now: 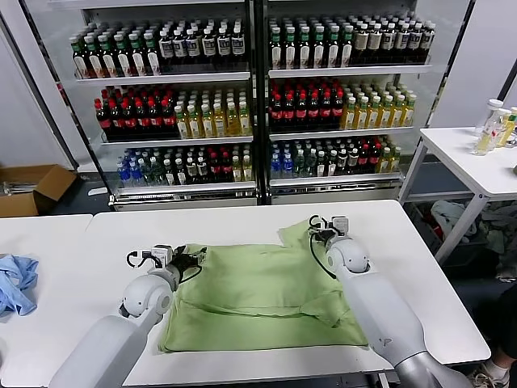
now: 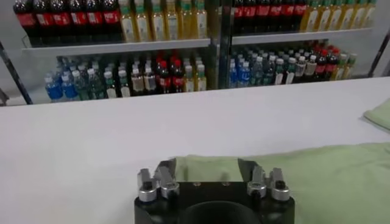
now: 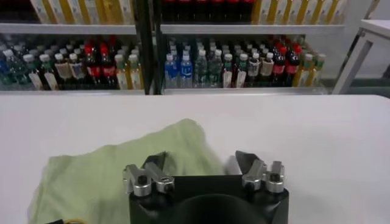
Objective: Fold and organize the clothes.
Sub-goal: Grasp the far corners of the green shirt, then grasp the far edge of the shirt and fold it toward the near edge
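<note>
A light green short-sleeved shirt [image 1: 258,295] lies partly folded on the white table [image 1: 121,234], a sleeve sticking out at its far right. My left gripper [image 1: 194,260] is open at the shirt's far left corner, low over the cloth [image 2: 317,176]. My right gripper [image 1: 321,230] is open at the far right sleeve, over the green cloth [image 3: 103,176]. Neither holds anything. No buttons or print show.
A blue cloth [image 1: 16,283] lies at the left table's edge. Shelves of bottles [image 1: 242,97] stand behind the table. A second white table [image 1: 477,162] with bottles is at the right. A cardboard box [image 1: 28,187] sits on the floor at left.
</note>
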